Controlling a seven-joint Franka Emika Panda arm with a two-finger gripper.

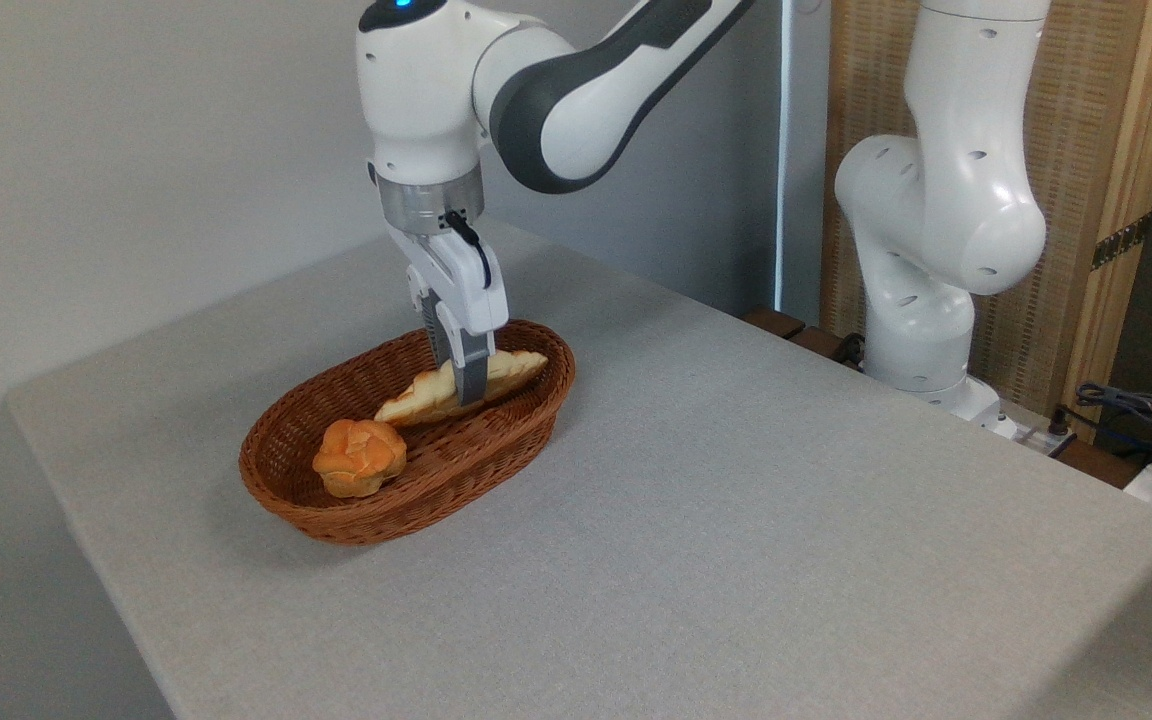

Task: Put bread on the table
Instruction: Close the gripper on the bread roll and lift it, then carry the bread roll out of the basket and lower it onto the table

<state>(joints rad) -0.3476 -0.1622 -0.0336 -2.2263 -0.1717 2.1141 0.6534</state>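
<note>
The bread (416,400), a long pale loaf with golden edges, lies in the far half of the brown wicker basket (336,515). My gripper (466,385) points straight down and is shut on the bread near its middle, its fingers (473,372) pinching the loaf. The loaf's right end sits near the basket's far rim and its left end points toward the inside. The table (736,520), covered in light-grey cloth, lies under the basket and spreads out to the right.
A small round orange-brown bun (359,457) rests in the near end of the basket, just left of the loaf's left end. My arm's white base (926,330) stands at the table's far right edge, with cables (1136,410) beyond it.
</note>
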